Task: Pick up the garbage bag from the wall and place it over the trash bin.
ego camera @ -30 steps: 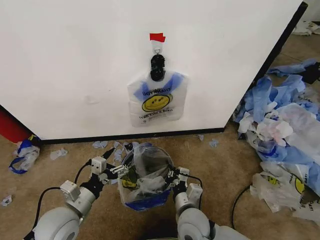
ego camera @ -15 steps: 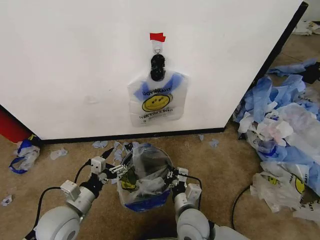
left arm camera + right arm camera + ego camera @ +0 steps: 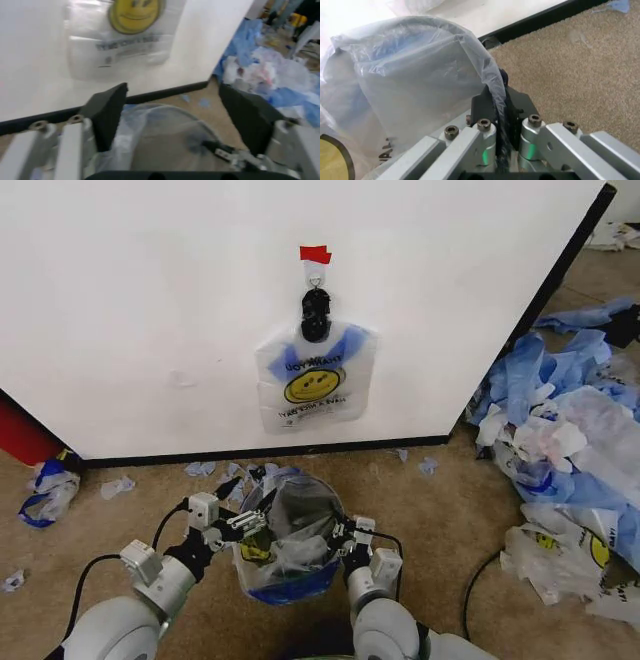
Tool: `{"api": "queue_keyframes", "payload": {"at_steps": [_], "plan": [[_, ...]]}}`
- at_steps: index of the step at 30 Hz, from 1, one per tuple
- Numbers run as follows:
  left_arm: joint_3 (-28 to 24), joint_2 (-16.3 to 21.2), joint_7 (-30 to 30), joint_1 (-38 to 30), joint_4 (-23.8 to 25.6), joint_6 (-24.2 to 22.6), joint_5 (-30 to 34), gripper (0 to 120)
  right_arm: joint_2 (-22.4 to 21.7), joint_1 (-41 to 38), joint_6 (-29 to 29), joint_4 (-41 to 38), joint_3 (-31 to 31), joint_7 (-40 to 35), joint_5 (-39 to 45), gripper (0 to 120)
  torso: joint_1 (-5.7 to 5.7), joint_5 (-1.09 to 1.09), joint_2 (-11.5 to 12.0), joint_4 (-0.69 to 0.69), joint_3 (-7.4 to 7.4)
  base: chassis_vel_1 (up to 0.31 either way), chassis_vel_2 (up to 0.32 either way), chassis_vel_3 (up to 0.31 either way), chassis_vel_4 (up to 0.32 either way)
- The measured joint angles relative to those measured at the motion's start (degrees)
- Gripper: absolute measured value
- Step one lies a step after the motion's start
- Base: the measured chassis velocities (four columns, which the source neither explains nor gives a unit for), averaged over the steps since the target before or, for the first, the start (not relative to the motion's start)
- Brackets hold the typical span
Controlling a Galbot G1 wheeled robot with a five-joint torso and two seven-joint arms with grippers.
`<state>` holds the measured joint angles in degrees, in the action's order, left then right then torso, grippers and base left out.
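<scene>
A garbage bag (image 3: 315, 376) with a yellow smiley face hangs from a black clip (image 3: 315, 314) on the white wall (image 3: 150, 310), under red tape. Below it, another thin translucent bag (image 3: 290, 542) lies draped over the trash bin, which is almost hidden; its rim (image 3: 196, 120) shows through the plastic. My right gripper (image 3: 343, 532) is at the bin's right side, and in the right wrist view it (image 3: 499, 102) is shut on the bag's edge at the rim. My left gripper (image 3: 238, 524) is at the bin's left side, open, its pads (image 3: 107, 112) wide apart over the lined opening.
A heap of blue and white plastic sheets (image 3: 570, 440) covers the floor to the right. A crumpled bag (image 3: 48, 492) and a red object (image 3: 22, 435) lie at the left by the wall's black base strip (image 3: 270, 452). Small scraps dot the carpet.
My left gripper has shifted a little to the right, closer to the bin's rim. The right gripper and the hanging bag stay where they were.
</scene>
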<state>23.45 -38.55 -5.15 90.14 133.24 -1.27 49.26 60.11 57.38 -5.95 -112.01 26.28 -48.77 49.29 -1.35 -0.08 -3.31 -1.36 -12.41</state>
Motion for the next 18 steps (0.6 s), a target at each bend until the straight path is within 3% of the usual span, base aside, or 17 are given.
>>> {"api": "queue_keyframes", "payload": {"at_steps": [5,14,18], "plan": [[-0.74,4.77,-2.4,-1.74,1.64,-2.48,7.35,50,-0.01,0.06,-0.09,0.0,0.04,0.07,-0.07,0,0.0,-0.01,0.0,0.0,0.0,0.0,0.0,0.0,0.0],[-1.76,17.48,-11.5,-5.42,2.02,-6.89,27.34,17,0.66,-0.13,-0.26,0.45,0.74,0.3,-0.45,0,0.0,0.0,-0.01,-0.02,0.0,0.0,0.0,0.0,0.0],[-1.73,19.01,-14.96,-6.01,2.13,-8.0,33.34,5,1.48,-1.53,-0.34,1.33,2.59,0.37,-0.47,0,0.0,0.0,-0.01,0.0,0.0,0.0,0.0,0.0,0.0]]}}
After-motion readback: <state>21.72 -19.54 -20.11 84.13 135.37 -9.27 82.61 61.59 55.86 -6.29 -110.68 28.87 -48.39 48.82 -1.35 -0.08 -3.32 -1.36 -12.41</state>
